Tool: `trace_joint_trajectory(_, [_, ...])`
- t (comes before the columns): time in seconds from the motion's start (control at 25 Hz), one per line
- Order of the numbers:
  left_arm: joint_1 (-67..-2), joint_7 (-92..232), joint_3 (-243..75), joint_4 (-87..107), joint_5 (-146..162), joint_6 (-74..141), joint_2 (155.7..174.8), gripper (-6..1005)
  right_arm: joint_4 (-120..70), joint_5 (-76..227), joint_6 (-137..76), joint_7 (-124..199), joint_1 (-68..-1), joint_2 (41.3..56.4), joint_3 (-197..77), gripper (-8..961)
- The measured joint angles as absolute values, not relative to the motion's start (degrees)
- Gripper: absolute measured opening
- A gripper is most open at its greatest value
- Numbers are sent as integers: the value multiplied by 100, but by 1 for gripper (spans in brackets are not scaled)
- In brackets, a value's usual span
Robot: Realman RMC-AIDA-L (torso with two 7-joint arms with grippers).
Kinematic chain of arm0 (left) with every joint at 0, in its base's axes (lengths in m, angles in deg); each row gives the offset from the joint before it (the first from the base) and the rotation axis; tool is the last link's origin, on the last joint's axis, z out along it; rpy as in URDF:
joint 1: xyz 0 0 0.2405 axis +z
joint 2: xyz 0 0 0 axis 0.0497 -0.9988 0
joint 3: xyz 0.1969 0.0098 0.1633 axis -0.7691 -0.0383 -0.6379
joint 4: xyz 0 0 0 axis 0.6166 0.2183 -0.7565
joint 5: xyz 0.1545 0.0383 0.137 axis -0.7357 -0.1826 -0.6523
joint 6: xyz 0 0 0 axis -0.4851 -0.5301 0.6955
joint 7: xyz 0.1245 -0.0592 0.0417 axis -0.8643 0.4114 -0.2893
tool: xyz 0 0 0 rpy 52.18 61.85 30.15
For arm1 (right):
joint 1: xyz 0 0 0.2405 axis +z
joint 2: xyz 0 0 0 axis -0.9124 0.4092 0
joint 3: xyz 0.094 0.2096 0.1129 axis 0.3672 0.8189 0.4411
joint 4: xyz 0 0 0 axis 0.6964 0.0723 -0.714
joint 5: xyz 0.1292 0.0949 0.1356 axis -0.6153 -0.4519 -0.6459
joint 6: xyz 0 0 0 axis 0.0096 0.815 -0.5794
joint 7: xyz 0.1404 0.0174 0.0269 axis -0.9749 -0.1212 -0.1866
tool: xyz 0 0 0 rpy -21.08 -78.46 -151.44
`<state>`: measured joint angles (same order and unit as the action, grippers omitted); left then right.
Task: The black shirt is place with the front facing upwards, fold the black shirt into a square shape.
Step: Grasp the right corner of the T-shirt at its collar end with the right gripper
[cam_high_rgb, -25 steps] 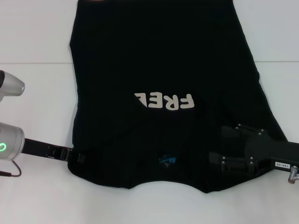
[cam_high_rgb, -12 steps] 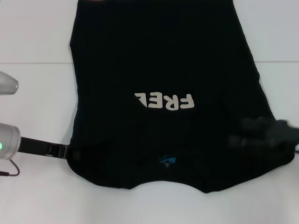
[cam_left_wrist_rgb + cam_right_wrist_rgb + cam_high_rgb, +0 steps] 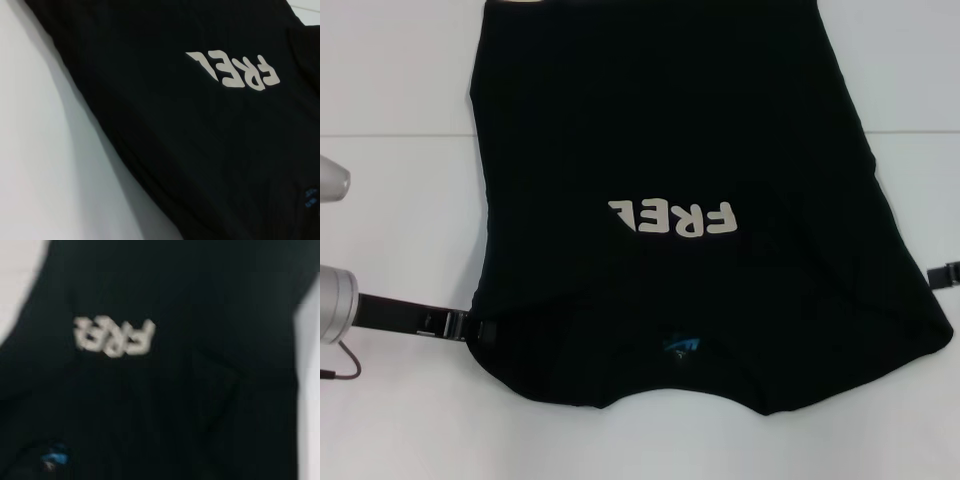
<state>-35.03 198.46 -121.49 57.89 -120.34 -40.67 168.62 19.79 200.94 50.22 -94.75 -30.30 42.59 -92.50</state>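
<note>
The left gripper (image 3: 480, 328) reaches in low from the robot's left and meets the left edge of the black shirt (image 3: 670, 130) near the collar end; its tips are lost against or under the dark cloth, so whether they are spread or pinching the fabric cannot be told. Behind it, a thin black bar runs back to the silver wrist at the left border of the head view. Of the right gripper (image 3: 946, 274) only a small black piece shows at the right border, just beside the shirt's right edge and apart from the cloth, and its fingers cannot be made out. The shirt lies flat on the white table (image 3: 400, 400), collar end nearest the robot, with the cream letters (image 3: 672, 216) reading upside down in the head view and partly covered by a fold. A small blue label (image 3: 678, 346) sits at the neckline. The right wrist view is blurred, showing dark cloth, the letters, probably that blue label, and white table at both sides.
</note>
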Motion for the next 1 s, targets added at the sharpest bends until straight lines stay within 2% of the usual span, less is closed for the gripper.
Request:
trace_joint_trajectory(0.28, [-3453,19791,-12144,5797,-12007,-4104,16850,36,1838,21363,5079,-10063,-2570,4418,-9185,925])
trace_joint_trajectory(0.68, [-3451,19777,-12138,5779,-11994,-4070,16846,34,1499,21565,4563,-10160,-2508,4439,-9263,925])
trace_joint_trajectory(1.0, [-3477,19773,-12139,5767,-11994,-4064,16848,34,1101,21572,4135,-10120,-2383,4512,-9442,925])
